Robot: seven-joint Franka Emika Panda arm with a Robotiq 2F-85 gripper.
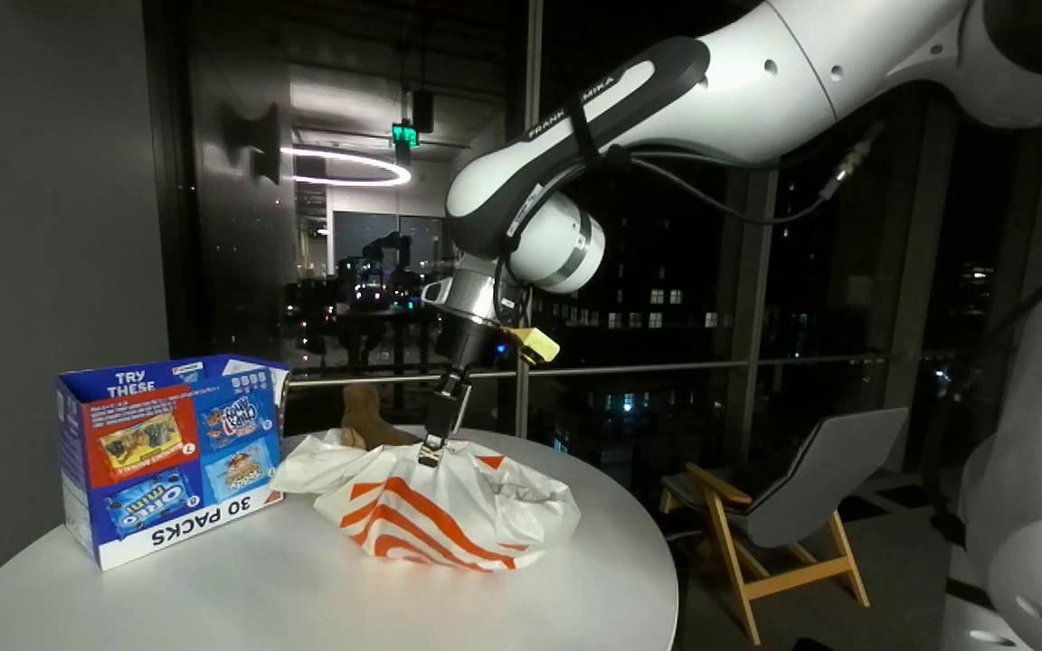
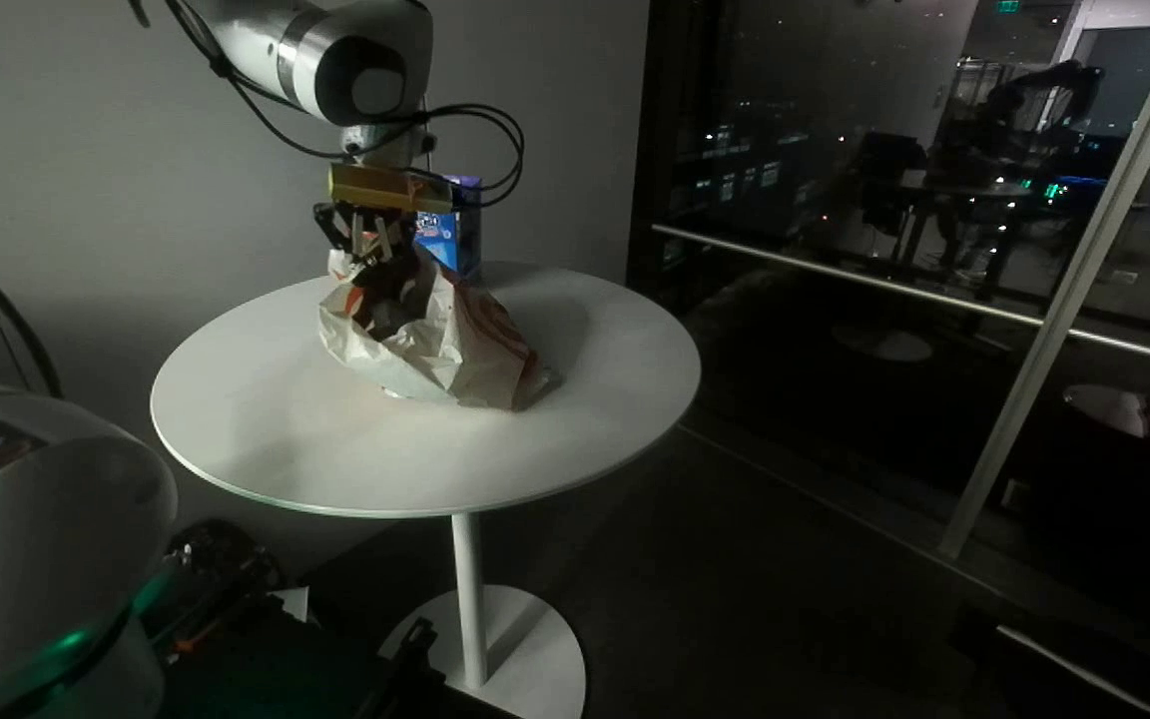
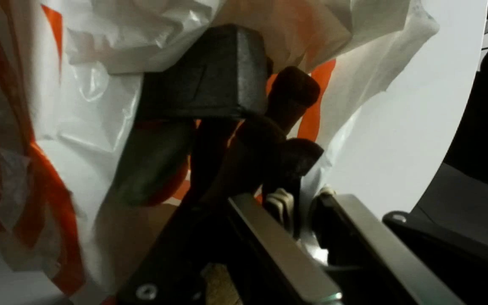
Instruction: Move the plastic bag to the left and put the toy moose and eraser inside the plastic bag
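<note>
The plastic bag (image 1: 449, 506), white and wrinkled with red-orange stripes, rests on the round table. My gripper (image 1: 431, 452) reaches down to its upper edge. In the wrist view the gripper (image 3: 303, 199) is shut on the bag's rim, a white strip running between the fingertips. Dark brown limbs of the toy moose (image 3: 248, 156) lie inside the bag's mouth, close beside the fingers. A brown plush part of the moose (image 1: 363, 416) rises behind the bag. A dark grey block, apparently the eraser (image 3: 210, 80), sits in the bag, partly covered by plastic.
A blue printed carton (image 1: 173, 443) stands at the table's far side, near the bag. A green-and-red rounded thing (image 3: 155, 165) shows in the bag's shadow. The white table (image 2: 266, 429) has a round edge; a grey chair (image 1: 783, 488) stands on the floor beyond it.
</note>
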